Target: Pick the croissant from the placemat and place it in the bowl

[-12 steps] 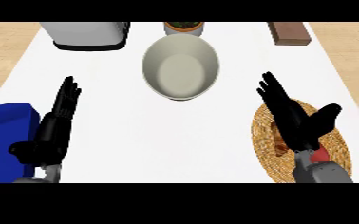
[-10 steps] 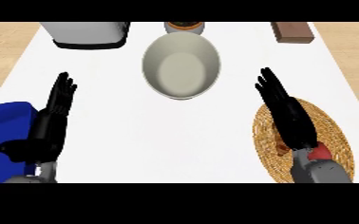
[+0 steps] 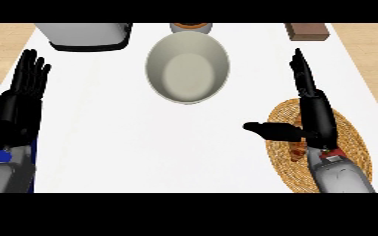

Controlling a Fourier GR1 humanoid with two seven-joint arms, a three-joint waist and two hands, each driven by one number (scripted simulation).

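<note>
Right hand point(image 3: 316, 117) at the right of the frame, above the round woven placemat point(image 3: 354, 145), turned edge-on, fingers straight and pointing toward the top, thumb stretched out to the left; grasping nothing. Croissant point(image 3: 297, 150) lying on the placemat at lower right, just below the thumb, largely hidden by the hand. Pale bowl point(image 3: 187, 68) at upper centre on the white counter point(image 3: 148, 150), well apart from the croissant. Left hand point(image 3: 22, 102) resting at the left edge, fingers up and released. Grey appliance point(image 3: 85, 35) at upper left, brown block point(image 3: 306, 30) at upper right.
</note>
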